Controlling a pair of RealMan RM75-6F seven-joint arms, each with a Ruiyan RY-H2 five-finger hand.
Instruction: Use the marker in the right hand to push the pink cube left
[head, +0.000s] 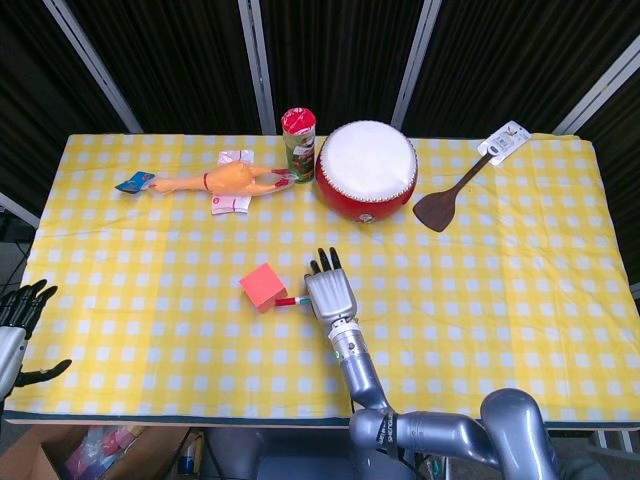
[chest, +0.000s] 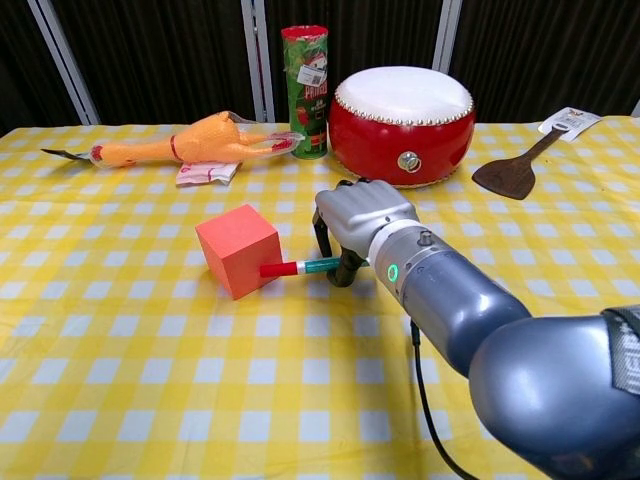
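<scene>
The pink cube (head: 262, 286) (chest: 237, 250) sits turned at an angle on the yellow checked cloth, left of centre. My right hand (head: 330, 292) (chest: 356, 225) grips a marker (head: 295, 299) (chest: 298, 267) that lies level and points left. Its red cap touches the cube's right lower face. My left hand (head: 17, 326) hangs off the table's front left corner with its fingers spread and nothing in them; the chest view does not show it.
A red drum (head: 366, 170) (chest: 402, 122) stands at the back centre beside a tall can (head: 298, 146) (chest: 307, 92). A rubber chicken (head: 215, 181) (chest: 185, 145) lies on a wrapper at back left. A wooden spatula (head: 447, 198) (chest: 518, 170) lies at back right.
</scene>
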